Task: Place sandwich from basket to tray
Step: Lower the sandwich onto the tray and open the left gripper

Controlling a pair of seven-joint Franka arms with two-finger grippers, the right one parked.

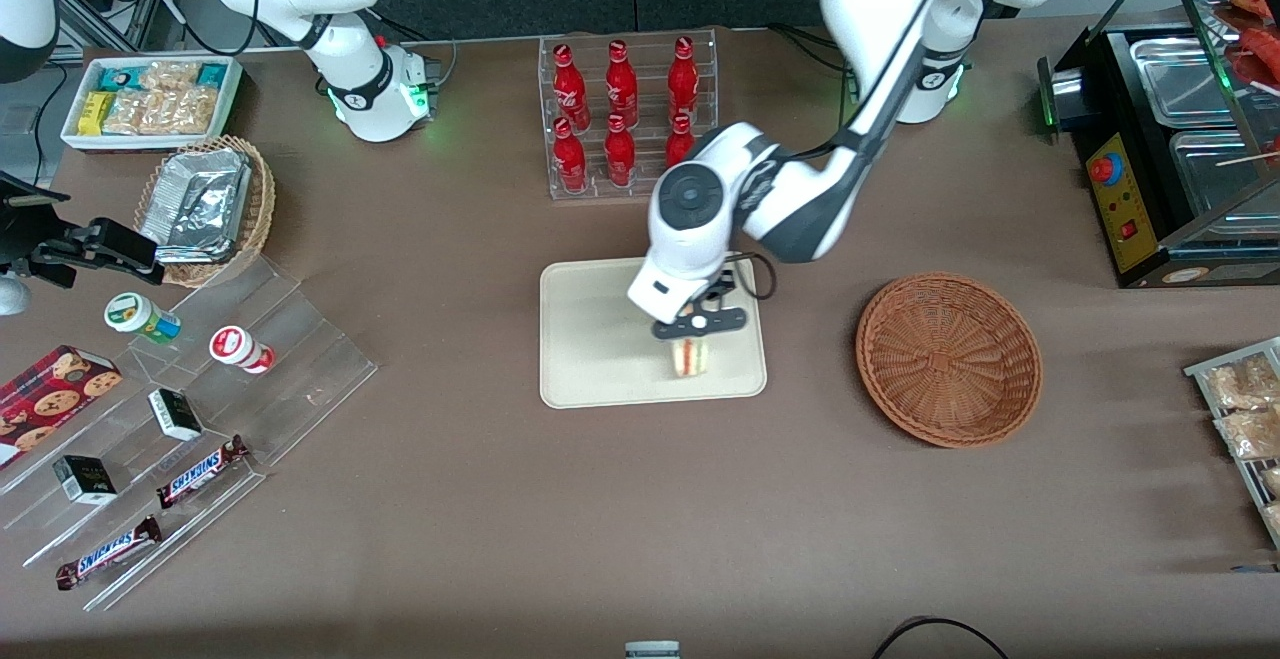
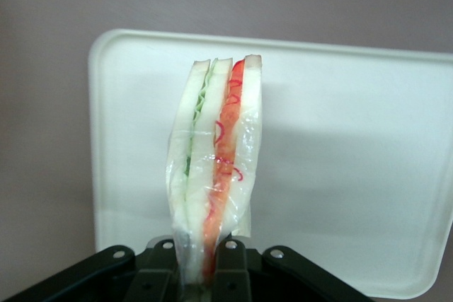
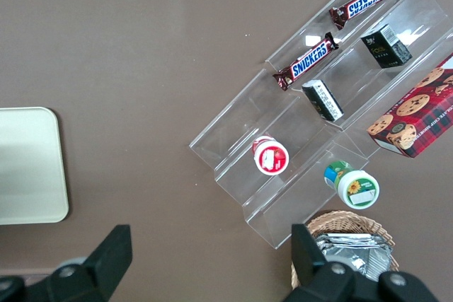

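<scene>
With the gripper [image 1: 690, 337] clamped on the sandwich [image 1: 689, 356] over the tray [image 1: 590, 339] — basket [image 1: 948, 359] empty — I judge I'm at the placing step: lower, then release.

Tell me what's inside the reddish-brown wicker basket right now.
Nothing shows in the basket, only its woven bottom and wall. The sandwich is out, held by the tool over the tray. It does not touch the tray.
</scene>
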